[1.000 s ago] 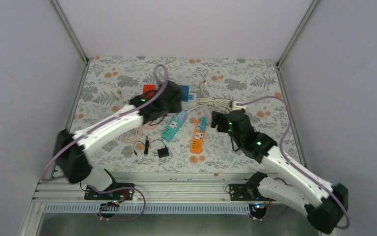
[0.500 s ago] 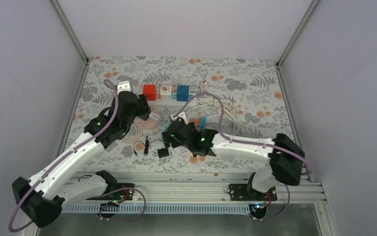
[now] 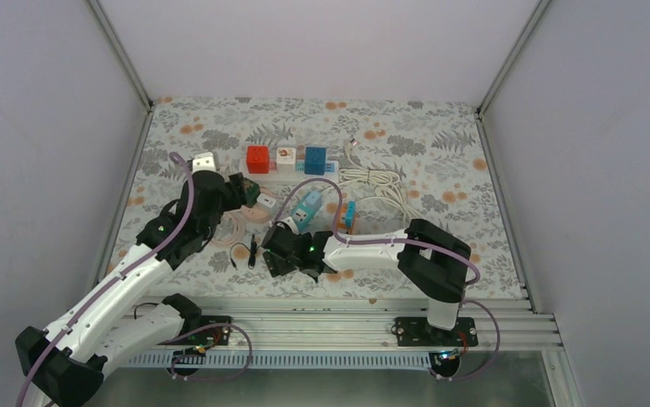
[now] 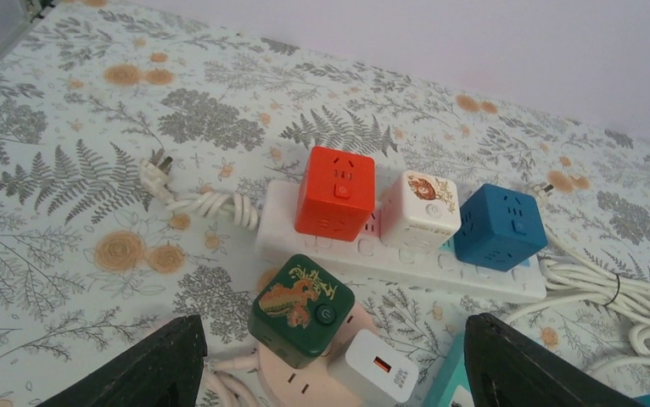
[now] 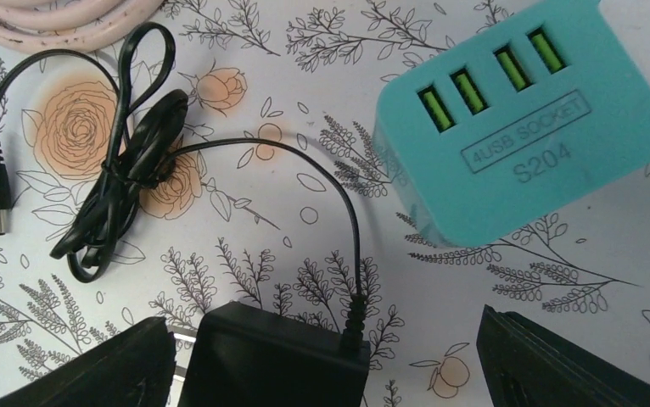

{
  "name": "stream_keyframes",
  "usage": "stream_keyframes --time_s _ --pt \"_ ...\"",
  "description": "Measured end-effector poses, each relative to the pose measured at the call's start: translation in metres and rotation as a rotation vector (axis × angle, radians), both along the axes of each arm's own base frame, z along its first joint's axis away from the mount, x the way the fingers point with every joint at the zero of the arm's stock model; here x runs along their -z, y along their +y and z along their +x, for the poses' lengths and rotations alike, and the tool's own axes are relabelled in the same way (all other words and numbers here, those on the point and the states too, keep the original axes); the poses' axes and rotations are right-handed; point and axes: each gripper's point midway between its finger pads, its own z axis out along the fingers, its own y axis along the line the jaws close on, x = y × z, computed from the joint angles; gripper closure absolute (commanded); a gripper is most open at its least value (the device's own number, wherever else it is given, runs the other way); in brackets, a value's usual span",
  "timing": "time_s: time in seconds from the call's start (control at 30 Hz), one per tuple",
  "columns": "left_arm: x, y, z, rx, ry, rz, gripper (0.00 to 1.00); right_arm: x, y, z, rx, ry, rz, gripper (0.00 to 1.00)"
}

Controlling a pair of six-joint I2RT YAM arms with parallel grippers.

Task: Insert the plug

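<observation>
Floral cloth (image 3: pixel 440 136) covers the table. Left arm (image 3: pixel 135 271) reaches toward the far left, its gripper (image 4: pixel 332 356) spread wide and empty, with a green cube (image 4: pixel 300 309) and white charger (image 4: pixel 377 365) in front of it. Right arm (image 3: pixel 372 250) folds across the front, its gripper (image 5: pixel 326 339) also wide open, gripping nothing. White strip (image 4: pixel 389 263) lies farther back, carrying red (image 4: pixel 335 193), white (image 4: pixel 419 212) and blue (image 4: pixel 500 227) cubes. Teal socket (image 5: pixel 525 144) lies just beyond the right gripper. Black plug (image 5: pixel 275 360) rests on the cloth between the right fingers, nearer one finger than the other; its cord runs to a tied bundle (image 5: pixel 126 170).
</observation>
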Motion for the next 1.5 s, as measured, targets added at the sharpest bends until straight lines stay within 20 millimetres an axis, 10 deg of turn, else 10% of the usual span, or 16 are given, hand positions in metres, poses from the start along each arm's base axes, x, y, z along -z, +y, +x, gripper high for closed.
stream_keyframes --time_s 0.27,0.57,0.87,1.5 --pt "0.002 -0.007 0.001 0.034 0.001 -0.021 0.24 0.006 0.000 -0.006 -0.007 0.037 -0.009 0.24" --pt "0.003 -0.012 0.003 0.052 0.003 -0.034 0.24 0.008 0.003 -0.013 -0.039 0.070 0.001 0.11" --pt "0.006 -0.014 0.004 0.059 0.016 -0.032 0.24 0.012 0.004 -0.021 -0.096 0.096 -0.004 0.35" --pt "0.013 -0.028 0.002 0.171 0.056 -0.050 0.23 0.016 -0.016 -0.021 -0.218 -0.012 -0.047 0.48"
